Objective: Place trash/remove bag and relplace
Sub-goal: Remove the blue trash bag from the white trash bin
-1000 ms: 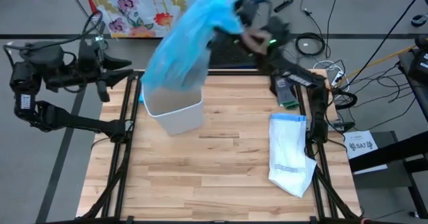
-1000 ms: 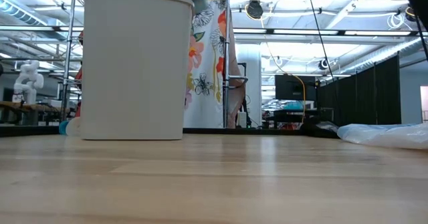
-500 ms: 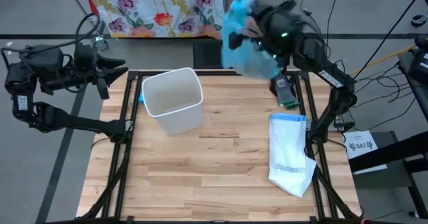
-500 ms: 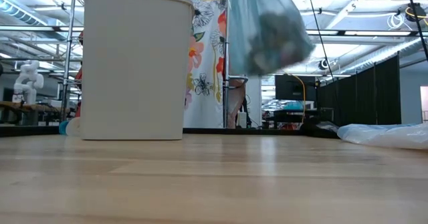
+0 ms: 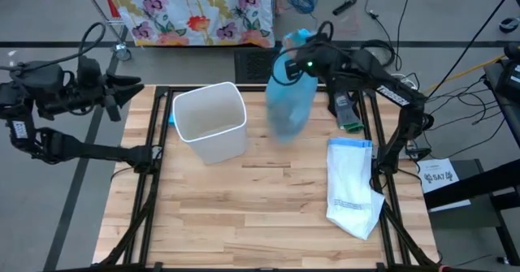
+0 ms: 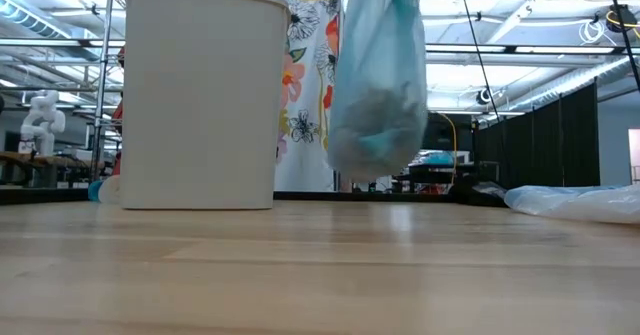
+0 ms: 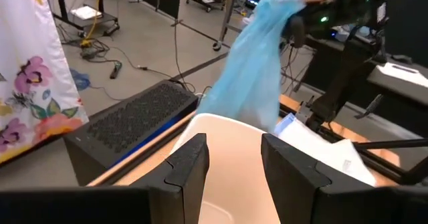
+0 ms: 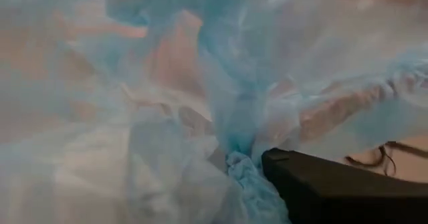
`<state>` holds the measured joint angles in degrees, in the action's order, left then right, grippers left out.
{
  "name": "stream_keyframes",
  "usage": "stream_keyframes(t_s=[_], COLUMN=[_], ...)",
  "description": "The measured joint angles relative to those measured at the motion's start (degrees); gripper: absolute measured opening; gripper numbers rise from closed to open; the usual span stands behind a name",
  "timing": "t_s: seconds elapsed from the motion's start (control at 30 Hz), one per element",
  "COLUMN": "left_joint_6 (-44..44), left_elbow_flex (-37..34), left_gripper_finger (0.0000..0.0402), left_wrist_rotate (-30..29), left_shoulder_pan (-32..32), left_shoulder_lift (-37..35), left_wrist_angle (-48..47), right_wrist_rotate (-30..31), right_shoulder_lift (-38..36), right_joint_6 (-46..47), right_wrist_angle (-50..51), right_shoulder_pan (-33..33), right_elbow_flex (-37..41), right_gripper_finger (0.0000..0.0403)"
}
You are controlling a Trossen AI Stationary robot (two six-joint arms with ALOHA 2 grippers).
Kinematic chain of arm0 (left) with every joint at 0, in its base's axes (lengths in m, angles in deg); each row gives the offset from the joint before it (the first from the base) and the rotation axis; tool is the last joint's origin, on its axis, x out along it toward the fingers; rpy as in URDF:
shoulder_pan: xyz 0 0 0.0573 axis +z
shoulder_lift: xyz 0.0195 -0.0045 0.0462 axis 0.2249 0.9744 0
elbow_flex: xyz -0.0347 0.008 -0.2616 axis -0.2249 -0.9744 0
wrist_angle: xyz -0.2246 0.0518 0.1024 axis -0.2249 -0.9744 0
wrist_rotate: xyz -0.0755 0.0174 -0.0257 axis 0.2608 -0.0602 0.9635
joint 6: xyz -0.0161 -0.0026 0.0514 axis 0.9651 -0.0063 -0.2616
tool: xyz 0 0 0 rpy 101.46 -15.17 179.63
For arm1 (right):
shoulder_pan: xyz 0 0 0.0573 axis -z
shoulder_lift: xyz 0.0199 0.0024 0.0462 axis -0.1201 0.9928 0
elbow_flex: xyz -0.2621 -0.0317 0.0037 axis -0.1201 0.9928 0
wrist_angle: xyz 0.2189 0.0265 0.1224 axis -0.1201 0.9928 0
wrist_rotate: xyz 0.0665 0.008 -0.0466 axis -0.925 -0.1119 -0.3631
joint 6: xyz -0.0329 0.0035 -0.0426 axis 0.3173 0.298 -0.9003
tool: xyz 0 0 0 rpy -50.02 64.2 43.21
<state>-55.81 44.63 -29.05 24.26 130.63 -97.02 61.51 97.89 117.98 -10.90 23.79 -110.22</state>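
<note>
Bag (image 5: 288, 110) dangles clear of the tabletop (image 5: 268, 199) beside the empty bin (image 5: 211, 123), its neck bunched in the clenched right claw (image 5: 302, 54). Left claw (image 7: 231, 158) waits released near the bin. That thin film could slip or tear and spill the trash (image 6: 378, 115).

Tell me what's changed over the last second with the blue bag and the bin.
The right gripper, shut on the light-blue bag, has lifted it clear of the white bin and swung it right; it now hangs above the table, trash inside. The left gripper, open, drew back slightly. The bin and the white replacement bag stayed put.
</note>
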Motion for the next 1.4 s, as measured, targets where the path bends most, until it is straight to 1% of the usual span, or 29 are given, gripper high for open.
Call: stream_keyframes(t_s=[0.13,0.23,0.33,0.4,0.47,0.53,0.6,0.63,0.73,0.77,0.83,0.87,0.93,1.0,1.13,1.17,1.23,1.3,1.4], left_joint_6=[1.8,2.8,2.8,2.8,2.8,2.8,2.8,2.8,3.4,4.0,4.4,4.6,5.8,6.1,6.9,6.9,7.0,7.0,7.2], left_elbow_flex=[-0.2,-0.2,-0.2,-0.2,-0.2,-0.2,-0.2,-0.2,-0.2,-0.2,-0.2,-0.2,-0.2,-0.2,-0.2,-0.2,-0.2,-0.2,-0.2], left_gripper_finger=[0.0144,0.0144,0.0144,0.0144,0.0144,0.0144,0.0144,0.0144,0.0144,0.0144,0.0144,0.0144,0.0144,0.0144,0.0144,0.0144,0.0144,0.0144,0.0144], left_wrist_rotate=[0.6,0.6,0.7,1.0,1.2,1.3,1.3,1.3,1.3,1.3,1.0,0.4,-0.3,-0.4,-0.8,-0.9,-1.3,-1.5,-1.6], left_shoulder_pan=[0.0,0.0,0.0,0.0,0.0,0.0,0.0,0.0,0.0,0.0,0.0,0.0,0.0,0.0,0.0,0.0,0.0,0.0,0.0], left_shoulder_lift=[-0.9,-1.0,-1.0,-1.0,-1.0,-1.0,-1.0,-1.0,-1.0,-1.0,-1.0,-0.8,-0.7,-0.2,1.0,1.3,2.0,2.8,4.0], left_wrist_angle=[-1.3,-1.3,-1.3,-1.3,-1.3,-1.3,-1.3,-1.2,-1.2,-1.2,-1.1,-1.1,-1.1,-1.1,-1.1,-1.1,-1.1,-1.1,-1.1], right_wrist_rotate=[0.1,-0.2,-0.4,-2.1,-5.7,-10.6,-16.2,-20.2,-33.3,-36.5,-41.1,-42.1,-42.4,-42.2,-41.5,-41.1,-40.7,-41.9,-45.9], right_shoulder_lift=[-0.2,-1.4,-5.3,-9.0,-13.2,-17.5,-21.4,-23.0,-27.2,-28.6,-31.4,-32.4,-33.9,-34.7,-32.8,-32.0,-30.9,-30.2,-28.2], right_joint_6=[4.5,8.1,11.1,12.6,12.8,11.0,9.3,8.1,1.1,-0.6,-2.2,-2.8,-4.1,-4.6,-2.5,-1.5,0.9,4.1,8.1], right_wrist_angle=[0.1,-2.2,-6.8,-12.0,-18.3,-24.9,-29.8,-31.3,-36.8,-39.6,-44.8,-46.5,-46.8,-44.4,-32.1,-29.9,-29.5,-32.5,-37.0], right_shoulder_pan=[0.0,0.0,0.0,0.6,2.0,4.4,7.9,10.2,17.4,19.1,20.8,20.8,20.4,19.7,18.5,18.1,17.5,18.0,20.7], right_elbow_flex=[5.7,11.7,20.4,27.8,35.7,42.7,48.3,50.2,52.9,52.9,52.2,51.5,50.3,50.2,51.7,53.2,58.0,63.3,71.2], right_gripper_finger=[0.0000,0.0000,0.0000,0.0000,0.0000,0.0000,0.0000,0.0000,0.0000,0.0000,0.0000,0.0000,0.0000,0.0000,0.0000,0.0000,0.0000,0.0000,0.0000])
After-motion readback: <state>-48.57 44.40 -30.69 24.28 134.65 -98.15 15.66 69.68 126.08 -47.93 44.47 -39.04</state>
